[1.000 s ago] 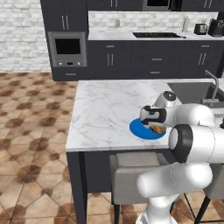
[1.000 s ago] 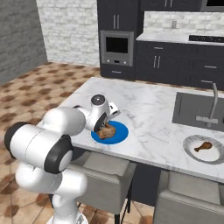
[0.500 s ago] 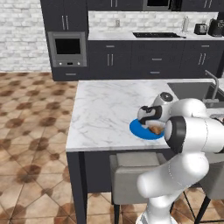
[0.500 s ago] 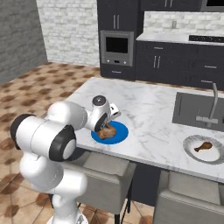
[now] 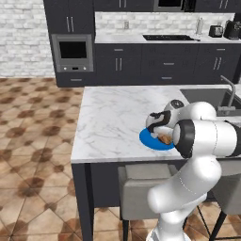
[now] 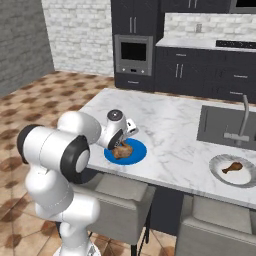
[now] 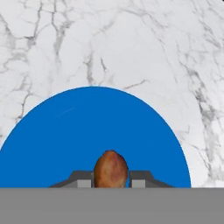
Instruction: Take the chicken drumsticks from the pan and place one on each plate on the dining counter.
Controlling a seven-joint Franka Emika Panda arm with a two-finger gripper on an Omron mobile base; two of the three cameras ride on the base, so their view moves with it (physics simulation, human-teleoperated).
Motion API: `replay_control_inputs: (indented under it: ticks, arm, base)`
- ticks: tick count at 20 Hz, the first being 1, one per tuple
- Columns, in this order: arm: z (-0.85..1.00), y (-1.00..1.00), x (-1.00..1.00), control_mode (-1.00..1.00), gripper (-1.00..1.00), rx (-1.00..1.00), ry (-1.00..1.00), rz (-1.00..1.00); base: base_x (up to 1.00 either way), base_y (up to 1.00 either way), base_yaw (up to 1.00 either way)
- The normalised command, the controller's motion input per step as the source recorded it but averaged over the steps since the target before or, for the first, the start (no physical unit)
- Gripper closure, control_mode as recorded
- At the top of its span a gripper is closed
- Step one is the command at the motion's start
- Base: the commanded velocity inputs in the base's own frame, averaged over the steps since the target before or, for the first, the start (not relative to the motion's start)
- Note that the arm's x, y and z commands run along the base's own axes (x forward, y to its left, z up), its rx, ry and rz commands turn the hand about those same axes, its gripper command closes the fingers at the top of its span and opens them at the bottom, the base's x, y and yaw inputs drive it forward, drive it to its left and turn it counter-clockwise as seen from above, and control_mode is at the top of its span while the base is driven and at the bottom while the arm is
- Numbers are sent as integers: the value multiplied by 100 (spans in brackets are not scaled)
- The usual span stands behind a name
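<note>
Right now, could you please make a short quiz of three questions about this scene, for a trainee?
1. True or false: the gripper is shut on a drumstick.
2. Which plate lies under that drumstick? A) blue plate B) grey plate C) none
3. What lies on the grey plate beside the sink?

Key:
1. True.
2. A.
3. The other drumstick.
</note>
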Motion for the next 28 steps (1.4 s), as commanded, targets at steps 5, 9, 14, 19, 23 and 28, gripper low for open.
replay_control_inputs:
  ticks: [5, 9, 14, 19, 23, 28]
  arm:
    - [-6, 0, 12, -100, 100, 2, 0, 0]
    - [-6, 0, 14, -100, 100, 2, 0, 0]
    - [-4, 0, 12, -100, 100, 3, 0, 0]
    - [-9, 0, 10, -100, 100, 1, 0, 0]
    - [-7, 0, 8, -100, 100, 1, 0, 0]
    - [-2, 0, 7, -100, 100, 2, 0, 0]
  base:
    - [0, 0, 0]
    - [0, 0, 0]
    - [0, 0, 0]
    - [0, 0, 0]
    - [0, 0, 0]
    - [0, 0, 0]
